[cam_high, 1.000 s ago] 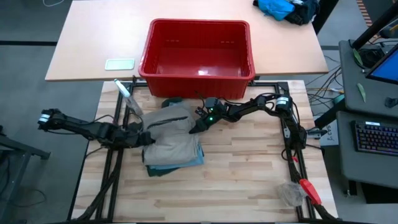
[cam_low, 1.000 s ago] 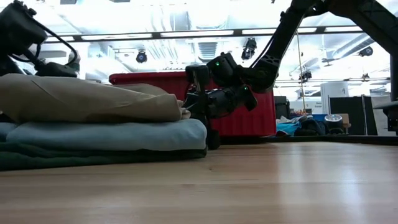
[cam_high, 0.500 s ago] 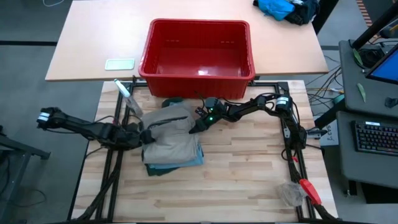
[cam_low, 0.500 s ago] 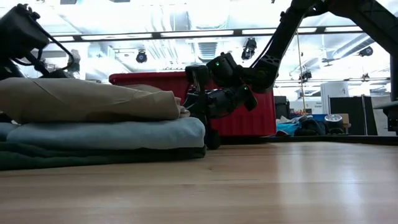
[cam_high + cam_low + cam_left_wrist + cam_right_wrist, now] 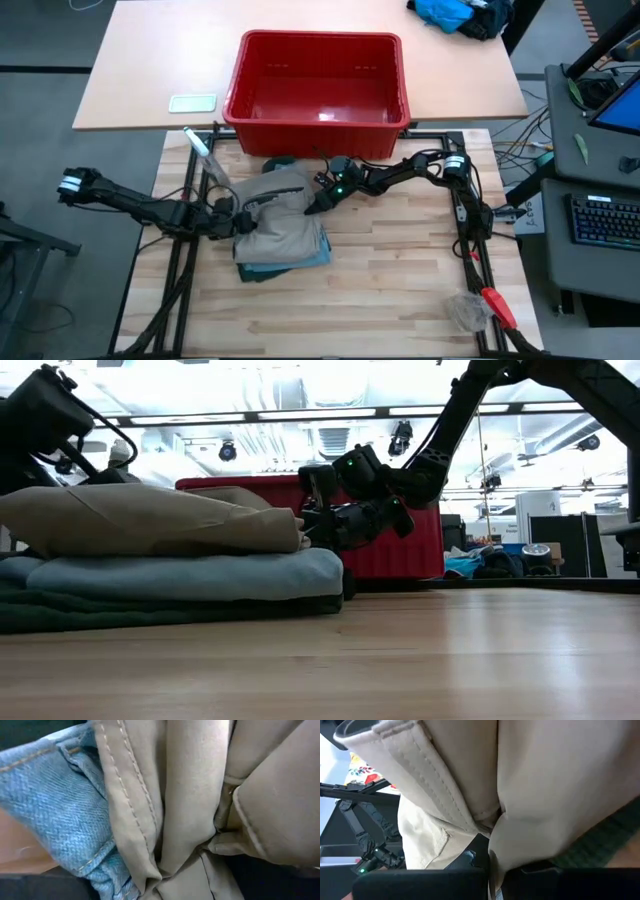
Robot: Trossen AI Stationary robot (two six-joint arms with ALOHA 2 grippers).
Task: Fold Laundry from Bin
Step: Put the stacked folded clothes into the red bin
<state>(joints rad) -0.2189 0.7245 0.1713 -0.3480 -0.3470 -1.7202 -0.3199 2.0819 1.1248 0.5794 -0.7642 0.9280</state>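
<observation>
The laundry lies in a stack (image 5: pixel 282 228) on the wooden table. A khaki piece (image 5: pixel 150 520) is on top, light blue denim (image 5: pixel 180 575) lies under it, and dark green cloth (image 5: pixel 120 612) is at the bottom. The red bin (image 5: pixel 318 85) stands on the paler table beyond. My left gripper (image 5: pixel 230 222) is at the stack's left edge, open, its fingers hidden by cloth. My right gripper (image 5: pixel 310 538) is shut at the khaki piece's right end. My left gripper meets the stack's left edge (image 5: pixel 240 224), coming steeply down from the table's left. Khaki folds (image 5: pixel 185 820) and denim (image 5: pixel 60 805) fill its wrist view, so the place of contact is hidden. My right gripper pinches a fold at the khaki piece's right end (image 5: pixel 495 855) between its two fingers. It comes from the table's right, slanting slightly down. The piece rests on the denim.
A pale green flat thing (image 5: pixel 192 103) and a bright blue cloth heap (image 5: pixel 450 14) lie on the far table. A red-handled tool (image 5: pixel 497 305) and a clear bundle (image 5: pixel 465 312) sit at the near right corner. Bare wood (image 5: pixel 380 290) spreads near the front.
My left gripper has gone toward the table's right edge, into the stack. The whole stack has slid a little to the right, and the khaki piece's left end stands higher. My right gripper has kept its hold.
</observation>
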